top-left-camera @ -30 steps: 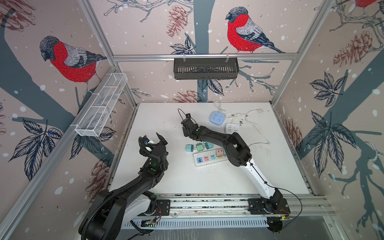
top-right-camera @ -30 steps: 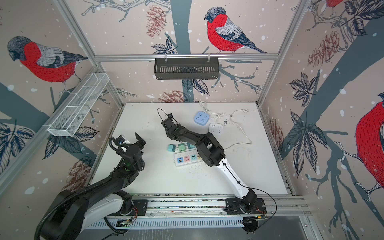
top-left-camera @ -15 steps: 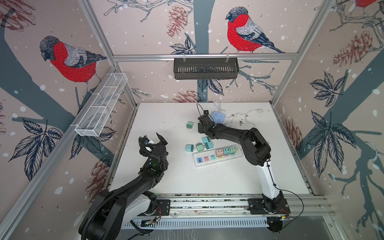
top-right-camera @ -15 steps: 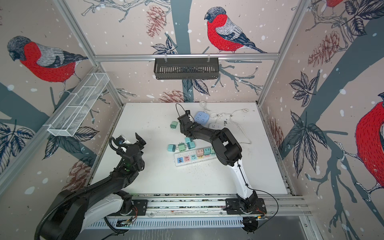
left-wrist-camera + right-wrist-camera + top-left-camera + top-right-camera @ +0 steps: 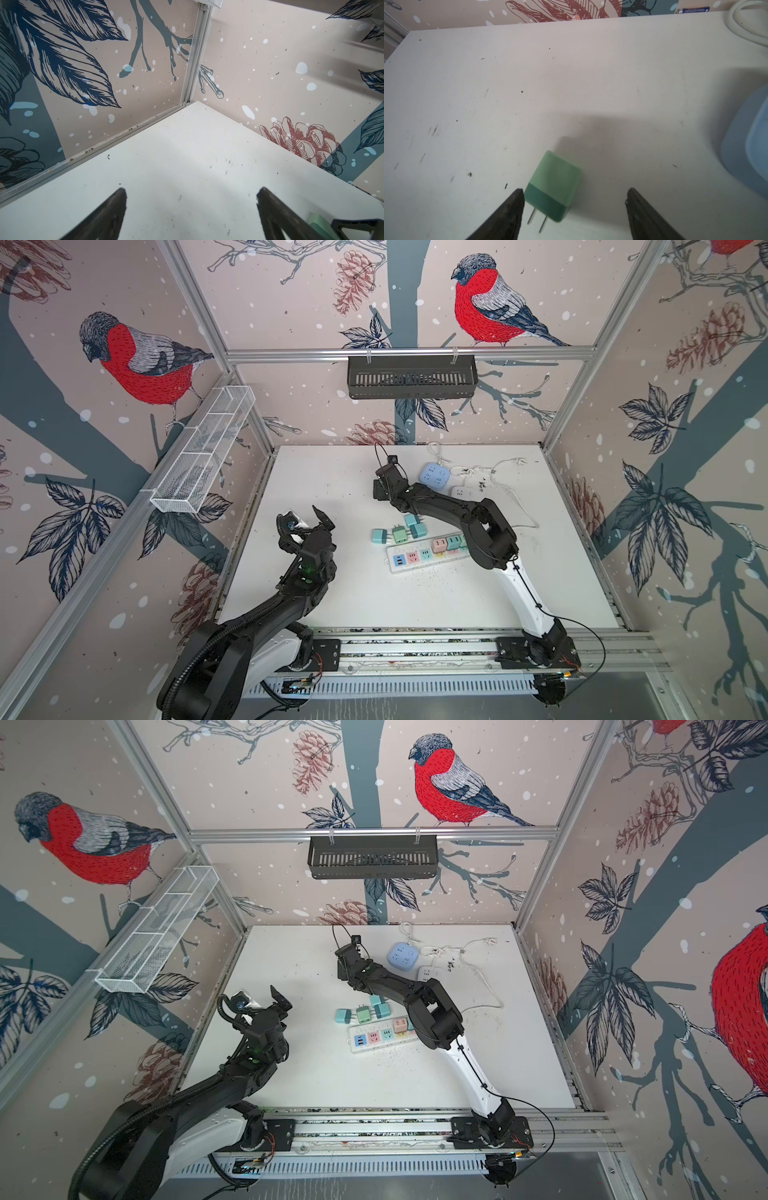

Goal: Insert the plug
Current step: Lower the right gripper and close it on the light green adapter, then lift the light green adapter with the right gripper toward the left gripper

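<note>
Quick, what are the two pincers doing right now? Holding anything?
Left pincer: open, holding nothing.
Right pincer: open; the green plug sits loose between its jaws.

Soft even light, faint shadows on the table (image 5: 571, 83); wrist views slightly blurred, top views edge-bowed.

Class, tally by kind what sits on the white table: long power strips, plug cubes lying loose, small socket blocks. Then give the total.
Long power strip: 1
Loose plug cubes: 5, four beside it, one green plug between the right gripper's open jaws
Small socket blocks: 2, blue socket block, white socket block
Total: 8
</note>
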{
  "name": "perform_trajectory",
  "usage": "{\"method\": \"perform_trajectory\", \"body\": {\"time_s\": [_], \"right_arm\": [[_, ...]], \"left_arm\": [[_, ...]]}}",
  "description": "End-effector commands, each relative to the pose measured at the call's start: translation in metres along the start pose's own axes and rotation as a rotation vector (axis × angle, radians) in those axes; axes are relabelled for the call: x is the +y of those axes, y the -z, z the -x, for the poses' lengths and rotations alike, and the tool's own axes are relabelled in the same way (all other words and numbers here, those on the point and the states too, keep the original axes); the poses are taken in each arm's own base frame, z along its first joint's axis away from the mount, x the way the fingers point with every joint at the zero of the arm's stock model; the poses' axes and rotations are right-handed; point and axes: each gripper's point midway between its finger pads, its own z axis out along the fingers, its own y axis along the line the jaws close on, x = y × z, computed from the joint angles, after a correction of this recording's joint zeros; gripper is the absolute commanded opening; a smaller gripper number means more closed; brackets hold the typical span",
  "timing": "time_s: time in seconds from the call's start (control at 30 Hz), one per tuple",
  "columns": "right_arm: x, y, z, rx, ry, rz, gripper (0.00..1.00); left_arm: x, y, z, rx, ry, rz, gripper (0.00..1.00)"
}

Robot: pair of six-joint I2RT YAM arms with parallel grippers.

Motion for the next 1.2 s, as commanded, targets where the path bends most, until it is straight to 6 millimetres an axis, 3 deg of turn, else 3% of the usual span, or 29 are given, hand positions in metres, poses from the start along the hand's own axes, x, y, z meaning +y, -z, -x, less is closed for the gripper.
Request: {"method": "perform_trajectory", "body": {"time_s": [0.0,0.23,0.5,0.7,0.93,1.17], "right_arm": [[-0.001,-0.009,-0.002,0.003,-0.042,-0.041,0.78],[0.006,-0.026,-0.008,-0.005,-0.032,-0.073,0.81],[-0.003,-0.031,-0.021,0.014,-0.01,-0.13,0.8],[-0.011,-0.029,-0.029,0.026,0.01,-0.148,0.68],[-0.004,-0.031,-0.037,0.041,0.059,-0.113,0.6],[-0.002,-0.03,-0.04,0.053,0.077,-0.103,0.41]], "left_arm": [[0.0,0.001,0.007,-0.026,0.044,-0.003,0.97],[0.001,0.002,0.007,-0.029,0.05,-0.007,0.97],[0.002,0.002,0.007,-0.03,0.052,-0.01,0.97],[0.001,0.002,0.008,-0.032,0.053,-0.012,0.97],[0.001,0.002,0.008,-0.032,0.053,-0.012,0.97],[0.001,0.002,0.008,-0.031,0.051,-0.011,0.97]]}}
